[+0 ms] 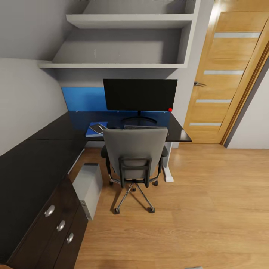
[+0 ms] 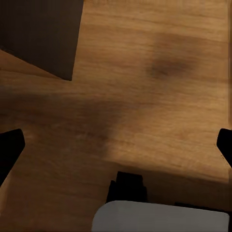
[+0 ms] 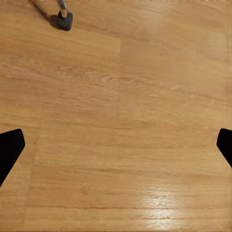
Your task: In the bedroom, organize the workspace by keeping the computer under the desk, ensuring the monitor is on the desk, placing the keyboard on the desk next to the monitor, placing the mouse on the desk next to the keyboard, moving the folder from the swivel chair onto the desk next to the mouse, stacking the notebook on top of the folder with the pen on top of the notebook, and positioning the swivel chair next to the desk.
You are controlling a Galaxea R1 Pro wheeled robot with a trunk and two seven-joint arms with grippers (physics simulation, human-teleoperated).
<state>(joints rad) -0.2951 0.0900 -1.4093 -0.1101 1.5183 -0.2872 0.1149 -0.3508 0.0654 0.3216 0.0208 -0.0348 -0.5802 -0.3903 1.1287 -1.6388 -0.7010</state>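
Black fingertips of the left gripper (image 2: 116,145) and right gripper (image 3: 116,145) sit spread wide, empty, over the oak floor (image 3: 145,121). Ahead, the swivel chair (image 1: 135,157) is tucked at the desk (image 1: 30,168), the notebook (image 1: 98,128) on the folder (image 1: 93,131) beside the monitor (image 1: 140,94). The computer (image 1: 89,188) stands near the drawers; rolling forward carelessly could knock it or the chair's casters.
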